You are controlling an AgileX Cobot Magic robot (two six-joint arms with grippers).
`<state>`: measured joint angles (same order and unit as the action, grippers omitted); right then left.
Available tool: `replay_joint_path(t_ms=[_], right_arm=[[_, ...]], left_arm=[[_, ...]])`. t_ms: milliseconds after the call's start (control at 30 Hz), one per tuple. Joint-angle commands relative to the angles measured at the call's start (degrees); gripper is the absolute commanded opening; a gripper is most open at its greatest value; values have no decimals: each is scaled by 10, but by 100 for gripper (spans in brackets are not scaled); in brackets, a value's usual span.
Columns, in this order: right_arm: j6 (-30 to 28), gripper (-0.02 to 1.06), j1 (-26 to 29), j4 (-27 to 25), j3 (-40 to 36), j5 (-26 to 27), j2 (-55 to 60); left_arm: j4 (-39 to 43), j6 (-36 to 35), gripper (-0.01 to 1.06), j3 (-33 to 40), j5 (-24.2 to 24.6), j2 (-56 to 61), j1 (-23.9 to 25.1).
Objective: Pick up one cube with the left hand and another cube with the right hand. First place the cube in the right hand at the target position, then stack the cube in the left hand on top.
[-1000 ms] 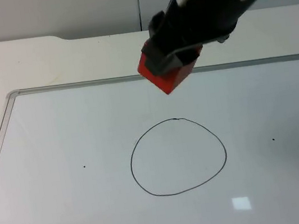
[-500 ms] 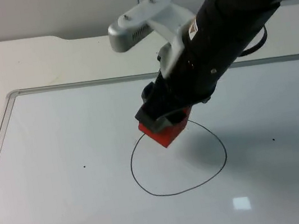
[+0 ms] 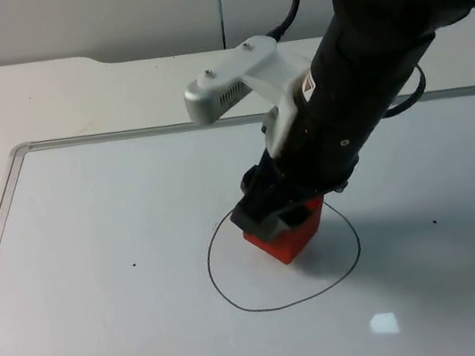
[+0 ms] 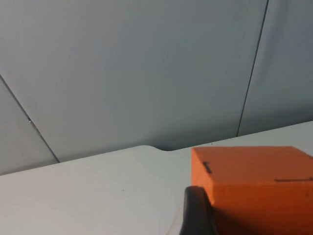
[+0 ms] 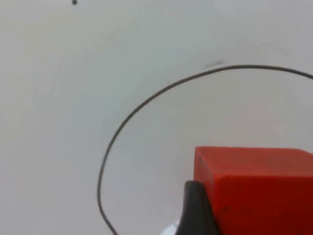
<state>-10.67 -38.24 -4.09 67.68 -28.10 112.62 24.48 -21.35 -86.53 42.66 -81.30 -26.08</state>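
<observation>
A red cube (image 3: 288, 240) is low over the whiteboard (image 3: 90, 219), inside the hand-drawn black circle (image 3: 218, 286), toward its upper middle. My right gripper (image 3: 276, 217) is shut on it from above; I cannot tell whether the cube touches the board. In the right wrist view the red cube (image 5: 259, 191) sits against a black fingertip (image 5: 195, 210), with the circle's line (image 5: 127, 120) curving around it. My left gripper (image 4: 259, 220) is shut on an orange cube (image 4: 249, 181), held up facing the grey wall (image 4: 122, 73), a fingertip (image 4: 195, 213) pressed on its side.
The whiteboard has a metal frame (image 3: 122, 134) along its far and left sides. Two small black dots (image 3: 134, 266) (image 3: 434, 221) flank the circle. The right arm's bulk (image 3: 366, 76) hangs over the board's right half.
The right arm has come down and forward with the red cube, from above the board's far edge into the circle, and now holds it low near the surface.
</observation>
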Motion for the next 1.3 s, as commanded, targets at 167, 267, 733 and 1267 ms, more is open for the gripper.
replay_joint_path(t_ms=[167, 267, 733, 1267], right_arm=[[47, 0, -2, 53, -2, 0, -1], [47, 0, -2, 53, -2, 0, -1], [47, 0, -2, 58, -2, -17, 2], [59, 0, -2, 57, 0, -29, 14]], left_arm=[[-4, 0, 0, 1, -8, 6, -3], [-4, 0, 0, 1, -8, 6, -3], [-4, 0, 0, 1, -10, 3, -3], [-5, 0, 0, 1, -16, 0, -3]])
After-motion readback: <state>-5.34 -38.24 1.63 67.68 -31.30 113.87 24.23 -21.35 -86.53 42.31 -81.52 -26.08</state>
